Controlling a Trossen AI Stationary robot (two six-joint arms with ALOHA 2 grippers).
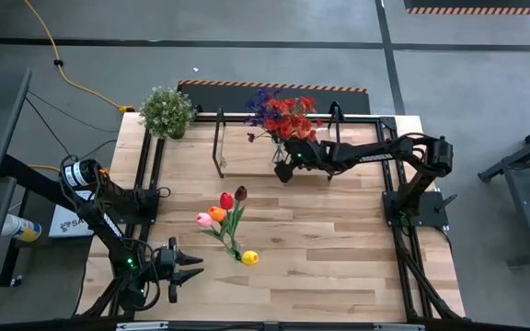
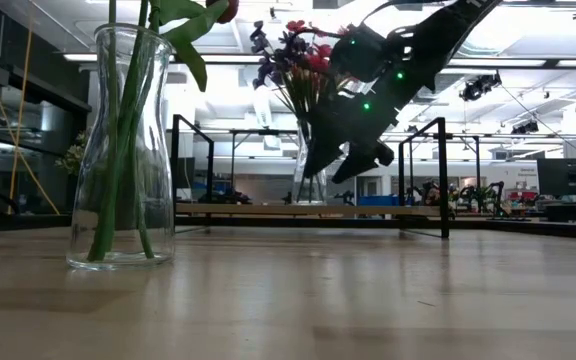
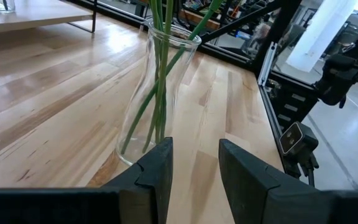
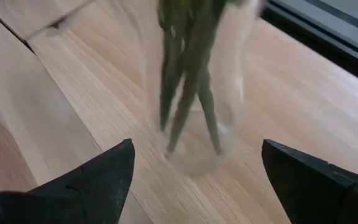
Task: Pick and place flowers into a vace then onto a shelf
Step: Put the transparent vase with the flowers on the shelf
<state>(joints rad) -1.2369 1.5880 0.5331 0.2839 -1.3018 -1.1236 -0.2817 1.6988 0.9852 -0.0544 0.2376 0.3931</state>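
No brand or legible writing anywhere on the vases or shelf; white brand lettering on the arms, partly readable, and a white box at the left edge of the high view (image 1: 63, 221) with print too small to read.

Near the middle of the high view, a clear glass vase (image 1: 238, 250) holding tulips (image 1: 221, 211) — red, orange, pink and maroon heads fanned toward upper left, one yellow head (image 1: 250, 257) low right. In the low view, at the left of the frame, same vase (image 2: 120, 150) upright on the plank tabletop (image 2: 368, 290), narrow neck, flared base, smooth green stems (image 2: 118, 180) running near-vertical, slightly crossed.

At upper centre of the high view, a second bunch (image 1: 283, 115) of red and purple sprays standing in another glass vase on the shelf (image 1: 247, 158) — pale wood board, thin black frame with upright loops. In the low view, that bouquet (image 2: 293, 55) upright at upper centre, stems vertical.

Right gripper (image 1: 286, 170) just beside that vase, fingers spread wide with nothing between them; in the right wrist view, dark wedge-shaped fingers (image 4: 98, 177) at either lower corner, blurred glass base and green stems (image 4: 188, 74) in between, farther off.

Left gripper (image 1: 190, 267) at lower left of the high view, pointing right toward the tulip vase, near but apart. In the left wrist view, matte black fingers (image 3: 157, 171) partly apart, empty — glass vase (image 3: 157, 93) just beyond.

Bushy green potted plant (image 1: 167, 110) at the table's upper left corner.
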